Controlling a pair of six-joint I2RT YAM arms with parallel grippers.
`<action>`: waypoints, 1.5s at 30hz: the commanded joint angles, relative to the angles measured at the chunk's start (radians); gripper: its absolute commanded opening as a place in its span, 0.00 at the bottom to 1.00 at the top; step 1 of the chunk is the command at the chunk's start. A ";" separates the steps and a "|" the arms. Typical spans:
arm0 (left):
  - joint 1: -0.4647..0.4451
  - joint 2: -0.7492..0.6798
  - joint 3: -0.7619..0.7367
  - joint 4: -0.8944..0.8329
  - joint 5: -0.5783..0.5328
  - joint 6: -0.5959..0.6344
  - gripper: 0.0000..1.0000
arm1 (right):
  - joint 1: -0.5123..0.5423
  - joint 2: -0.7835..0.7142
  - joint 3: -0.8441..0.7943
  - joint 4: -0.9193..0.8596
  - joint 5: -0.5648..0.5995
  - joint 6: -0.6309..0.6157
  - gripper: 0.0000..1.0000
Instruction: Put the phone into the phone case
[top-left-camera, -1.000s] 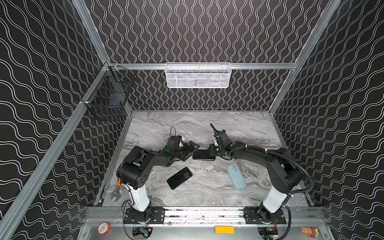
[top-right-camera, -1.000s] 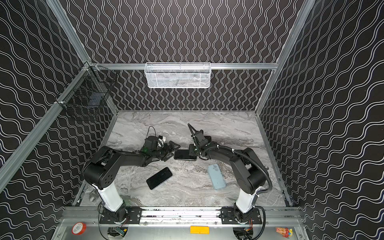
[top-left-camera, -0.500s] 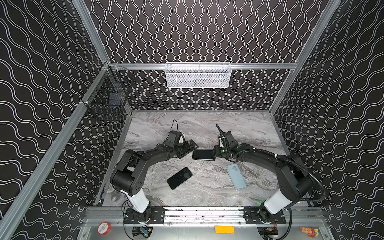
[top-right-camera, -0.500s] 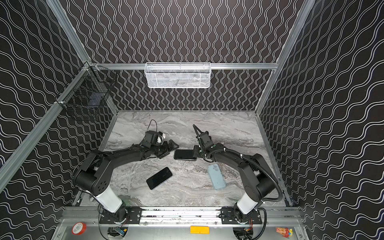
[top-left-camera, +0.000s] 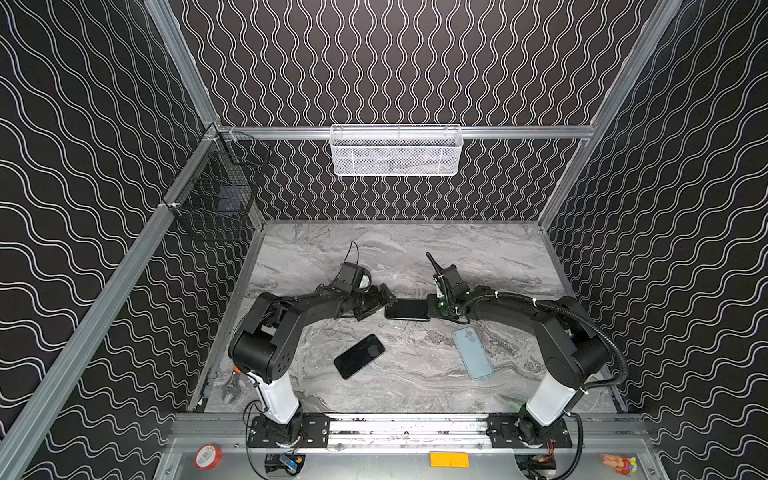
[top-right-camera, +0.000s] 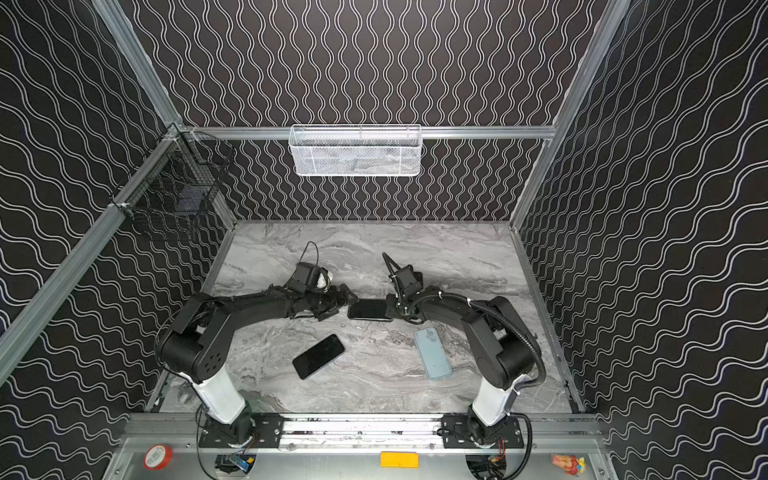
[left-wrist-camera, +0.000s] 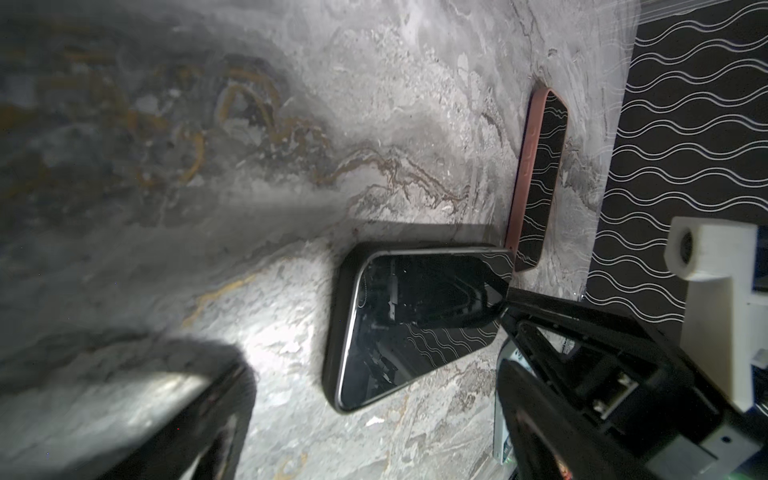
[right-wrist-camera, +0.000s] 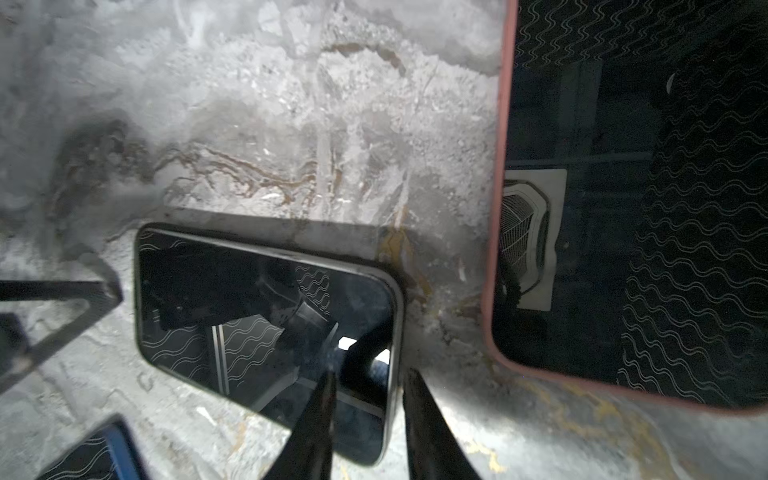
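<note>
A black phone lies flat mid-table between both grippers. A dark rim shows around its silver edge. My right gripper is closing on its right end, one finger over the screen and one at the outer edge. At the phone's left end my left gripper stands open, holding nothing. A light blue phone case lies front right by the right arm.
A second dark phone with a blue rim lies in front of the left gripper. A white mesh basket hangs on the back wall. A black wire basket hangs left. A wrench lies front left.
The right gripper's jaws have narrowed onto the phone's end. Both arms have shifted their elbows slightly. The phone has stayed between the grippers.
</note>
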 joint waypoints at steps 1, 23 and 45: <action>-0.005 0.028 0.040 -0.117 -0.065 0.059 0.91 | 0.002 0.014 0.034 -0.008 0.007 -0.016 0.30; -0.088 0.131 0.184 -0.296 -0.328 0.181 0.65 | 0.009 0.041 0.048 -0.005 0.020 -0.041 0.25; -0.176 0.203 0.250 -0.444 -0.559 0.296 0.58 | 0.017 0.019 0.041 0.020 -0.001 -0.037 0.25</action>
